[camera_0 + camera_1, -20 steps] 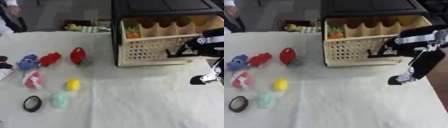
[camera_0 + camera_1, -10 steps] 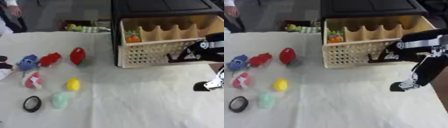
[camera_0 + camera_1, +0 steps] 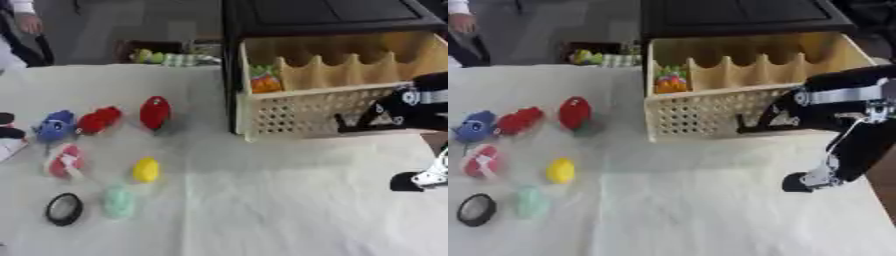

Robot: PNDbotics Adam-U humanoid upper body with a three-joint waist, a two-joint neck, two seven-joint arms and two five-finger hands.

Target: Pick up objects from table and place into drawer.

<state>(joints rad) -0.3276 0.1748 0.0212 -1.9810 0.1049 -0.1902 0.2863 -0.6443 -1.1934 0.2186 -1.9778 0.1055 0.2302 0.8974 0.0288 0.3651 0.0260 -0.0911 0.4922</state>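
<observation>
The right hand (image 3: 807,181) hangs low over the white cloth (image 3: 684,210) by the table's right edge, and I can't tell how its fingers are set. The pale drawer (image 3: 710,112) stands open with something orange and green (image 3: 670,82) in its left compartment. Over on the left wait the red oval (image 3: 155,112), yellow egg (image 3: 145,170), blue toy (image 3: 54,125) and black ring (image 3: 64,209).

A table covered in a white cloth (image 3: 262,210) carries, on its left side, a blue soft toy (image 3: 54,125), a low red toy (image 3: 98,120), an upright red oval (image 3: 155,112), a pink-and-white ball (image 3: 66,161), a yellow egg shape (image 3: 145,170), a pale green lump (image 3: 117,200) and a black ring (image 3: 64,209). A perforated wooden drawer (image 3: 297,115) sits at the right.
</observation>
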